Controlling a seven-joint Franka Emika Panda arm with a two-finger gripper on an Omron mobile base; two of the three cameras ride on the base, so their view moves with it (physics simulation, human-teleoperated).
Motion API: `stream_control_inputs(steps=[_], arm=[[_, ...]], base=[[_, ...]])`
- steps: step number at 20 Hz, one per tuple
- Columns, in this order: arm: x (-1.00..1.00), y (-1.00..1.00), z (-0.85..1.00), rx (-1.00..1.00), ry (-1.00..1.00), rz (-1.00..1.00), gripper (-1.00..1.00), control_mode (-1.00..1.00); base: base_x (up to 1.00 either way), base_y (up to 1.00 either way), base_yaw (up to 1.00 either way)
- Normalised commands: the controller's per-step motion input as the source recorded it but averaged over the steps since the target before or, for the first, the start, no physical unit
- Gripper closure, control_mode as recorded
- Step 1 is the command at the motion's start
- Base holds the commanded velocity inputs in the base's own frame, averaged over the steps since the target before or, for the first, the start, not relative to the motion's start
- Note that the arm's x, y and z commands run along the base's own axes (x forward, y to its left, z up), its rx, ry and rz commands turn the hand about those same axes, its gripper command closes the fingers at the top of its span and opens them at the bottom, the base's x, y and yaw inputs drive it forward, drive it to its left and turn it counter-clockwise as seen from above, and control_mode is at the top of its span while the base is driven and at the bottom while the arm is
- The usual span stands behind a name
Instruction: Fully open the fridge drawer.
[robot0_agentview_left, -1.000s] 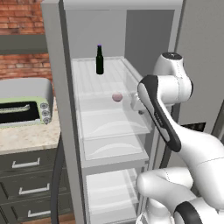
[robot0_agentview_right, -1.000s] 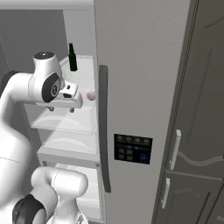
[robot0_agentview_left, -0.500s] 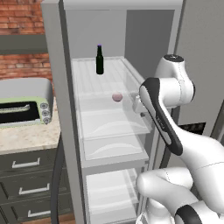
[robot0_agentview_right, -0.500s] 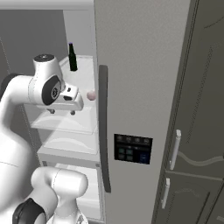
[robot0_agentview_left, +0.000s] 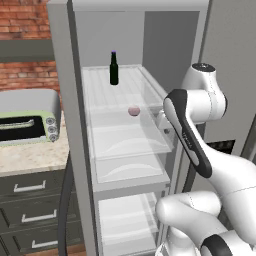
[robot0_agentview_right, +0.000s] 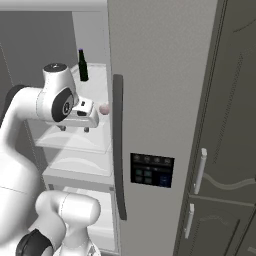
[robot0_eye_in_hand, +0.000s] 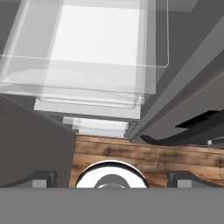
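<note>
- Left base view: gripper (robot0_agentview_left: 167, 131) sits at the right front corner of the clear drawer (robot0_agentview_left: 129, 142).
- Drawer partly out.
- Pincer state: open.

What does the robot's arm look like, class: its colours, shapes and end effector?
The arm is glossy white with rounded, bulbous segments and dark grey or black bands and caps at the joints. One link carries a long black strip along its side. The end effector is a boxy white hand with a dark panel and two small dark fingers.
</note>
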Motion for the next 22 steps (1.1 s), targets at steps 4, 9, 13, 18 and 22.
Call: stream_control_inputs(steps=[4, 9, 13, 18, 22], arm=[[-0.07, 0.03, 0.0, 0.0, 0.0, 0.01, -1.0, 1.0], [0.0, 0.0, 0.0, 0.0, 0.0, 0.0, -1.0, 1.0], [0.0, 0.0, 0.0, 0.0, 0.0, 0.0, -1.0, 1.0], [0.0, 0.0, 0.0, 0.0, 0.0, 0.0, -1.0, 1.0], [0.0, 0.0, 0.0, 0.0, 0.0, 0.0, -1.0, 1.0]], base=[[-0.03, 0.08, 0.01], [-0.16, 0.24, 0.0], [-0.12, 0.21, 0.0], [-0.45, 0.06, 0.0], [-0.43, 0.0, 0.0]])
